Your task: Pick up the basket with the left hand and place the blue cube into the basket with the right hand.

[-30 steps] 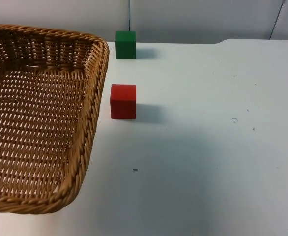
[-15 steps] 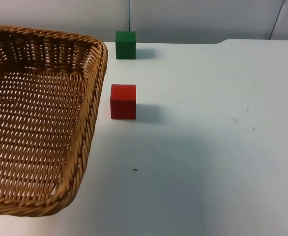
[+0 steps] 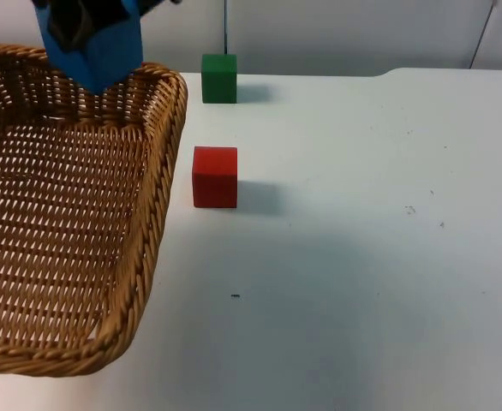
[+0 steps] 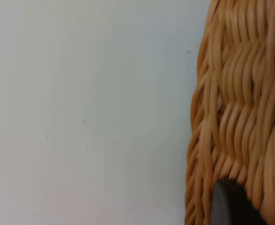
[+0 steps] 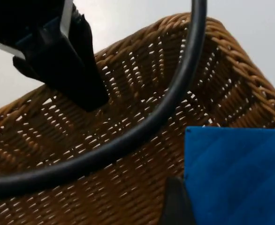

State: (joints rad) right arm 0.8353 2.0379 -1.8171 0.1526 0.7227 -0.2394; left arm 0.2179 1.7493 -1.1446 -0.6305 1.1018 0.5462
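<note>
Both claws are working: left claw is clamping the stiff, light basket rim; right claw is gripping the rigid cube by its sides, above it.

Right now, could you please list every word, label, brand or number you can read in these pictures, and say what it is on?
None: no readable text or sign on the blue cube, the basket, the red cube, the green cube or the table.
</note>
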